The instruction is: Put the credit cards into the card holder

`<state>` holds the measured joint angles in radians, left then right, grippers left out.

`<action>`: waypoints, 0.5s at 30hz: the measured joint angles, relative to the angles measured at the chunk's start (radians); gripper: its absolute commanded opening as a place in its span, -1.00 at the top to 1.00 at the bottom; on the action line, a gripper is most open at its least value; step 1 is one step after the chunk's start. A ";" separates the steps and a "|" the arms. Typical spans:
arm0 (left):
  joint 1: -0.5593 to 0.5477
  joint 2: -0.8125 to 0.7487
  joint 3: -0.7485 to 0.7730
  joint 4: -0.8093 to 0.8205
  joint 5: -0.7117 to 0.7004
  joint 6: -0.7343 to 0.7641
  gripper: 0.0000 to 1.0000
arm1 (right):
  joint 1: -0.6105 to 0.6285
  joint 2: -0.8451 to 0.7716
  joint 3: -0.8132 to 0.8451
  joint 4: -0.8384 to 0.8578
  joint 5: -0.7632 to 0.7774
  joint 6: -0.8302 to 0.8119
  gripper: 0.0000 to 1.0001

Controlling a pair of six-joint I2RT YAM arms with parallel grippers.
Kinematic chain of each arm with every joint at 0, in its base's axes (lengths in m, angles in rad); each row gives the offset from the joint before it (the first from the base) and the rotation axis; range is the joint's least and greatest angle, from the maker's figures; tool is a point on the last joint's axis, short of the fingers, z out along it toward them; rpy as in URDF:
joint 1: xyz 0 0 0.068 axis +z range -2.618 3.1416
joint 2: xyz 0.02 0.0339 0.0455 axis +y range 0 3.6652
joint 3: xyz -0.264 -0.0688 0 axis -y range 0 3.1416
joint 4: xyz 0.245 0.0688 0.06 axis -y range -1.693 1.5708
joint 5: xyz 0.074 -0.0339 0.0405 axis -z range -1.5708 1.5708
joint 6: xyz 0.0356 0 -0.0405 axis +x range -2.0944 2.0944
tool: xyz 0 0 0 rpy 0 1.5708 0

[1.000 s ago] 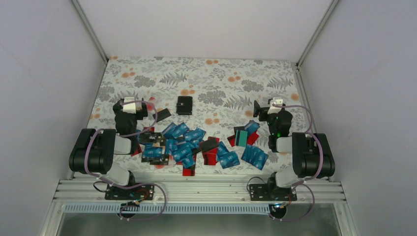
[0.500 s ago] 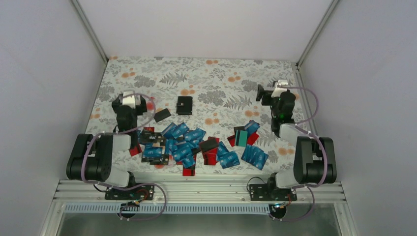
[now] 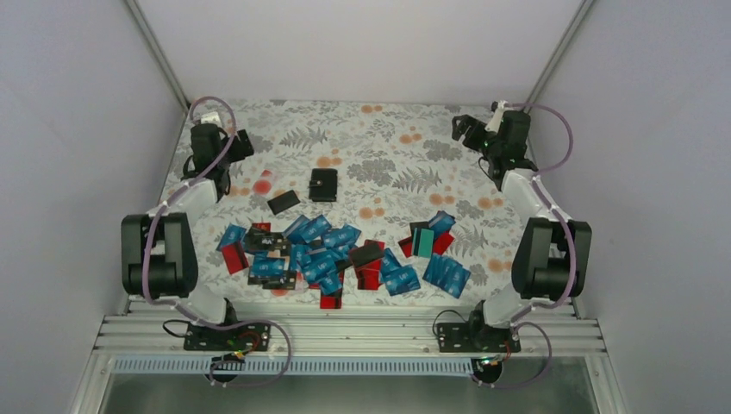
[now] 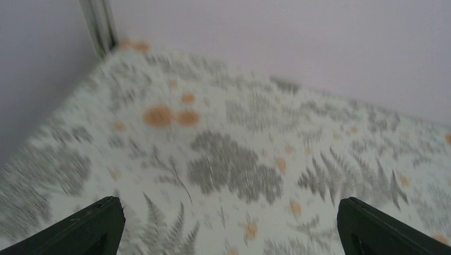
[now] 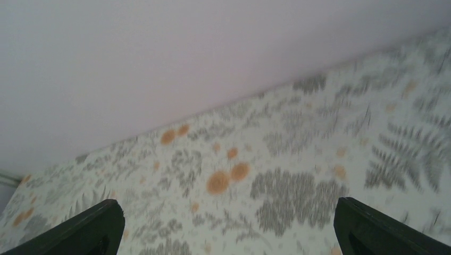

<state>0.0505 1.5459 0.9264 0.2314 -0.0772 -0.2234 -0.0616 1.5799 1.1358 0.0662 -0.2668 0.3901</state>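
My left gripper [image 3: 231,147] hung wide open over the far left corner of the table [image 3: 388,138], holding nothing; the wrist view showed only blurred floral pattern between its jaws. My right gripper [image 3: 465,129] stood just as wide and empty over the far right corner. The cards [image 3: 345,254] lay in a loose, overlapping heap along the near side, mostly blue with some red, and a smaller cluster to the right held a teal card [image 3: 422,242]. The holder [image 3: 323,185] lay flat beyond the heap, near mid-table, well apart from both grippers. A black card [image 3: 284,203] lay tilted just beside its left.
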 measured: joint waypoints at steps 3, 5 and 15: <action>0.010 0.071 0.034 -0.113 0.098 -0.035 -0.89 | -0.013 0.051 0.000 -0.061 -0.085 0.037 -0.99; 0.001 0.101 0.040 -0.172 0.160 -0.042 -0.83 | -0.013 0.098 0.003 -0.097 -0.145 0.051 -1.00; -0.116 0.210 0.112 -0.360 0.439 -0.048 -0.55 | 0.133 0.218 0.005 -0.161 -0.311 0.085 -0.95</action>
<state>-0.0650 1.7561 1.0386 -0.1284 0.3618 -0.2710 0.0711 1.7977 1.1408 -0.0944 -0.5781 0.4747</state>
